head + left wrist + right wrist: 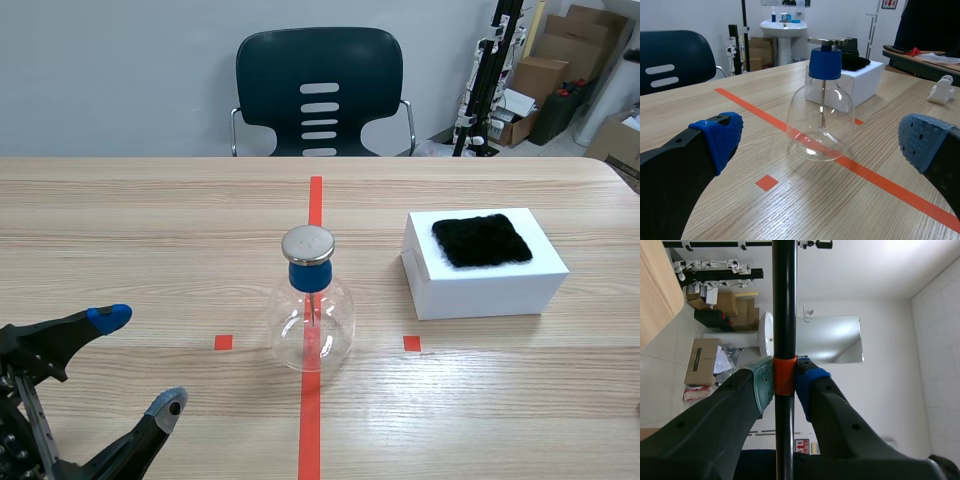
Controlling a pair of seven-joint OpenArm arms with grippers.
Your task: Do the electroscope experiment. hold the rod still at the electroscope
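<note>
Presently: electroscope [312, 305], a clear flask with blue stopper and metal cap, upright on the red tape line at mid tabletop [150, 230]. Rod [784, 315], black with an orange band; right jaws clamped on it at the band, off the tabletop, seen against the room. Left jaws wide apart, low at the near left, facing the electroscope. White box [485, 265] to its right, carrying a black cloth [481, 240].
</note>
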